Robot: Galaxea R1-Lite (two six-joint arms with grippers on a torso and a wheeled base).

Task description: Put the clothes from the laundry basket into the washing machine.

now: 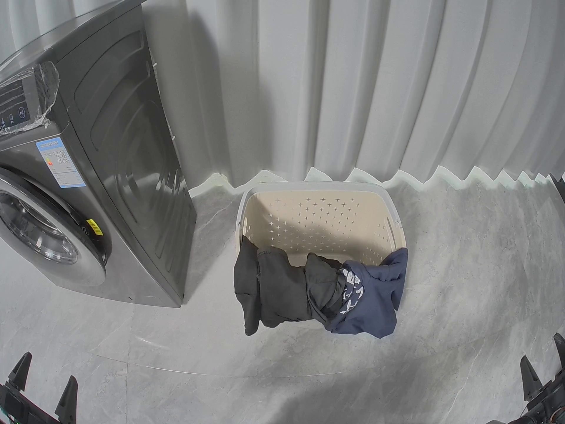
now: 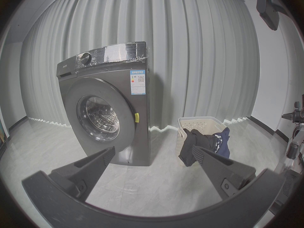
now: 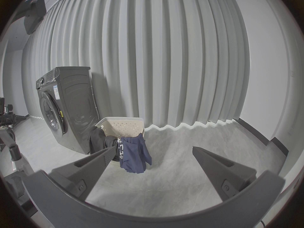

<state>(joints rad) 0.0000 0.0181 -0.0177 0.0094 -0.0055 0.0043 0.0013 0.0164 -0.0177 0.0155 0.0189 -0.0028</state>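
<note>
Basically nothing is done yet. Both clothes are at the laundry basket: a dark grey garment and a navy garment, side by side and touching, draped over the basket's near rim and hanging down its outside. The basket stands on the floor near its back edge, by the curtain, close to the side of the washing machine. The machine is at the floor's back left, and its round door looks shut. My read is that the whole job is left: open the door, lift both garments, load them.

The left hand is raised well above the floor's near left, fingers spread wide, holding nothing. The right hand is raised at the near right, also wide open and empty. The garments lie well apart from both hands, ahead and roughly between them. The door sits ahead of the left hand, also well apart.
</note>
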